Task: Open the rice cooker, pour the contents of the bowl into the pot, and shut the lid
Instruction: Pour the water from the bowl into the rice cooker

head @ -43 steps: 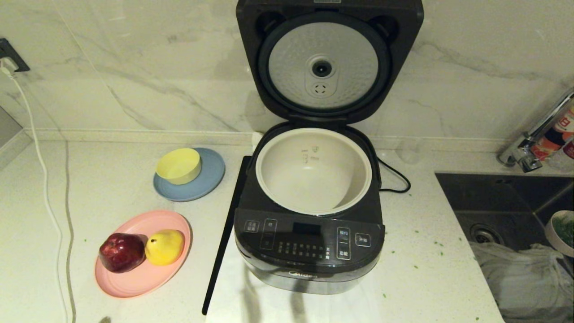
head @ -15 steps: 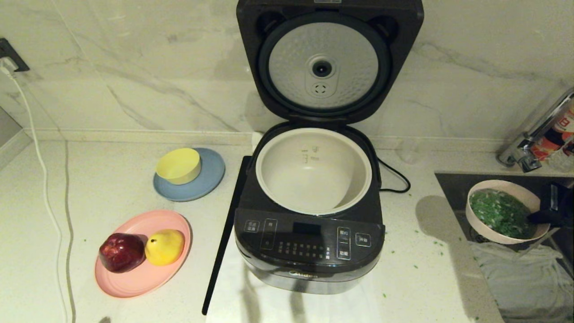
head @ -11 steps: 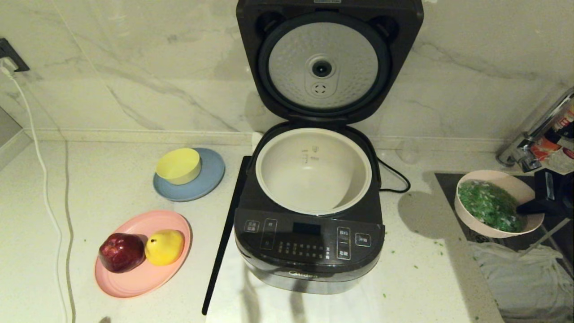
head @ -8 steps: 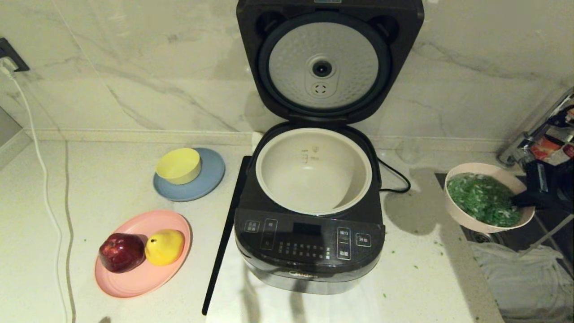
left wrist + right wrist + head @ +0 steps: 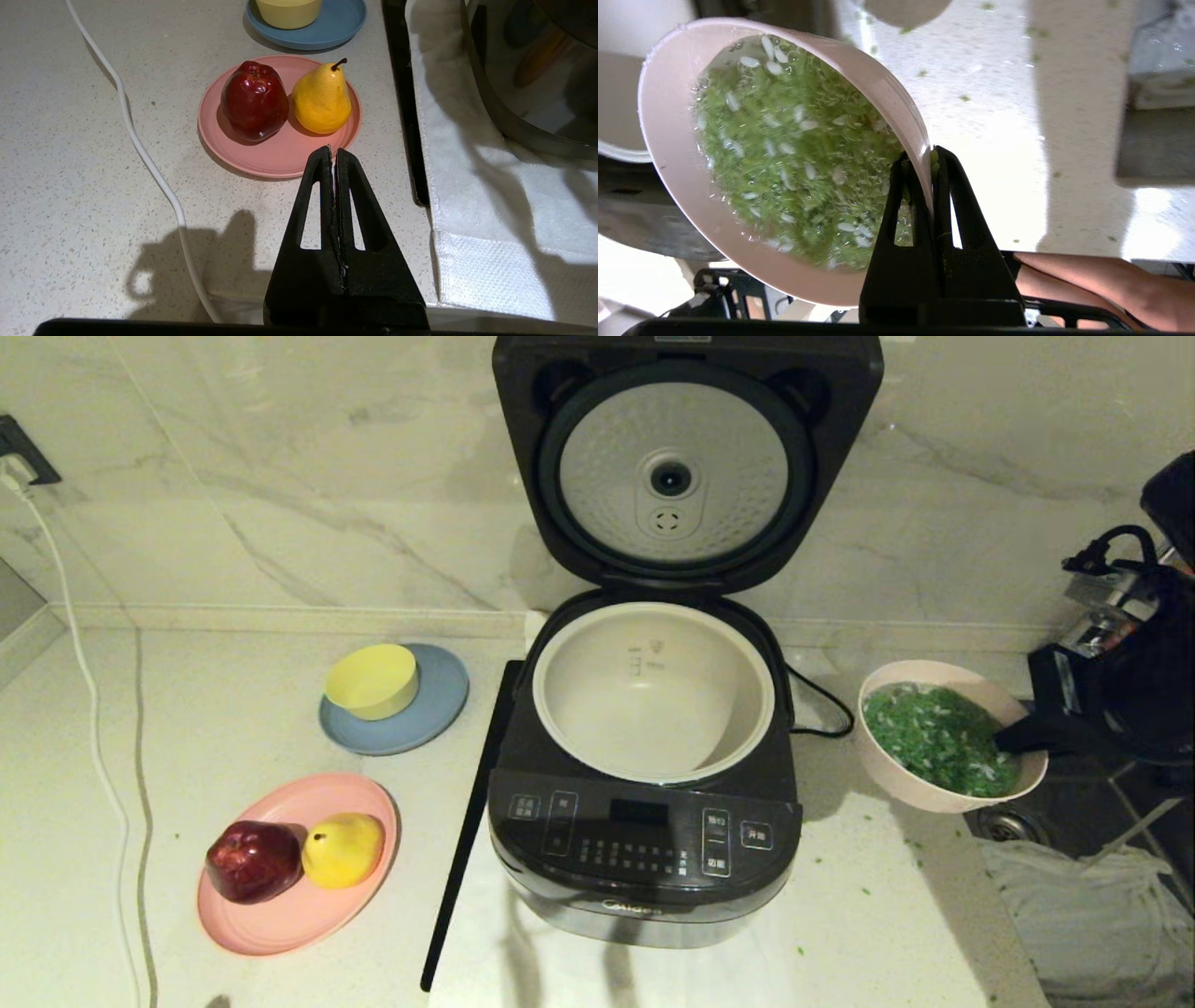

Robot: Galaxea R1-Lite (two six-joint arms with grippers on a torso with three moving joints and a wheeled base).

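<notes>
The dark rice cooker [image 5: 644,859] stands in the middle of the counter with its lid [image 5: 686,467] swung up against the wall, silver underside showing. Its off-white pot [image 5: 653,691] is empty. To the right of the cooker, the pale pink bowl [image 5: 948,735] hangs above the counter, full of chopped green contents [image 5: 938,739] [image 5: 794,154]. My right gripper [image 5: 1013,742] [image 5: 928,158] is shut on the bowl's right rim, one finger inside and one outside. My left gripper [image 5: 332,151] is shut and empty, low over the counter near the pink plate.
A pink plate [image 5: 280,915] with a red apple [image 5: 252,861] and a yellow pear [image 5: 344,849] lies front left. A yellow bowl [image 5: 372,681] sits on a blue plate [image 5: 434,709]. A sink [image 5: 1102,803] with a white cloth and a tap is at the right. Green bits dot the counter.
My right gripper has carried the bowl up from the sink and leftwards to a spot beside the cooker. The cooker and its raised lid have not moved.
</notes>
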